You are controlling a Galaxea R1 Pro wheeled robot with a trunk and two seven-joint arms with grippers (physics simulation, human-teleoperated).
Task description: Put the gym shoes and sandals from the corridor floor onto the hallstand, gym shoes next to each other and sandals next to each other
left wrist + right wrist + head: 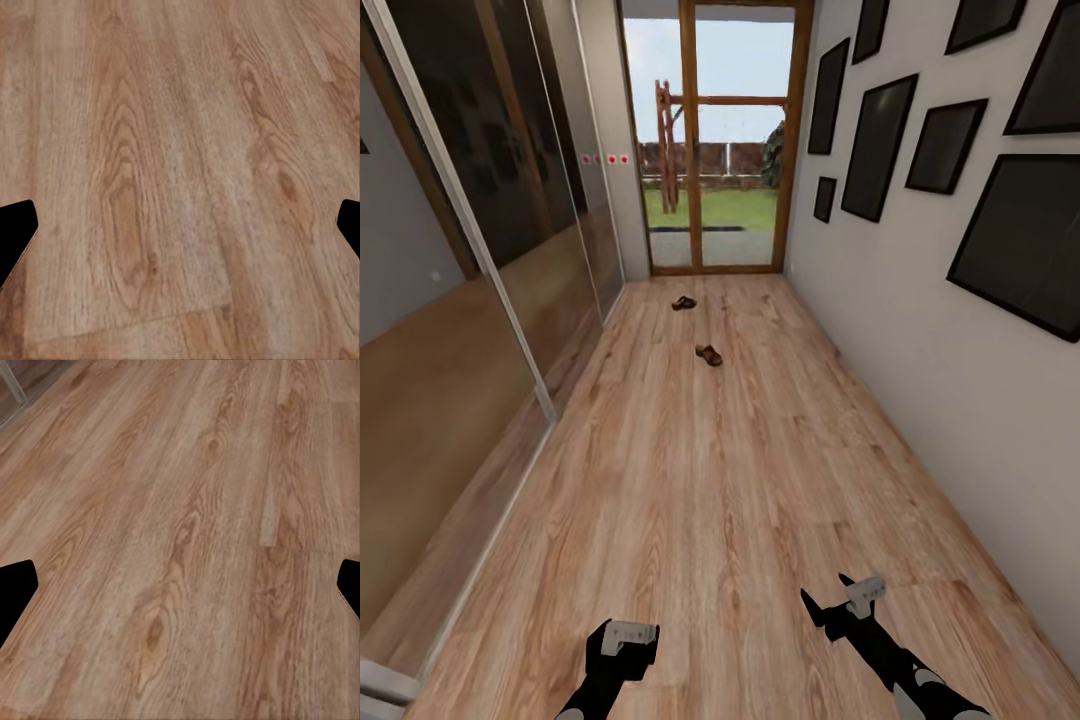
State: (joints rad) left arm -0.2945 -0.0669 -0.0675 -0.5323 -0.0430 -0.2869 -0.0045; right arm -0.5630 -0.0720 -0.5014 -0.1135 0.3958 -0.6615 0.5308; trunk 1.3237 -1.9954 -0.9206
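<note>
Down at the bottom edge of the head view, both arms hang low over the corridor floor [740, 470]. Left gripper [622, 640] sits bottom left of centre, right gripper [840, 603] bottom right, angled up toward the upper left. Nothing in either one: each wrist view looks straight onto bare wood planks, with dark fingertips [16, 232] poking in at the two side edges, so the jaws on both stand wide apart. Same on the right, fingertips [15, 589] far out at the frame edges. Up the corridor, well apart from the arms, two sandals lie on the planks: the nearer sandal [708, 354] just above frame centre, the farther sandal [683, 302] a little higher and left, near the glass door [710, 140]. Dark picture frames [1020, 240] line the right wall; mirrored panels [480, 200] run along the left.
</note>
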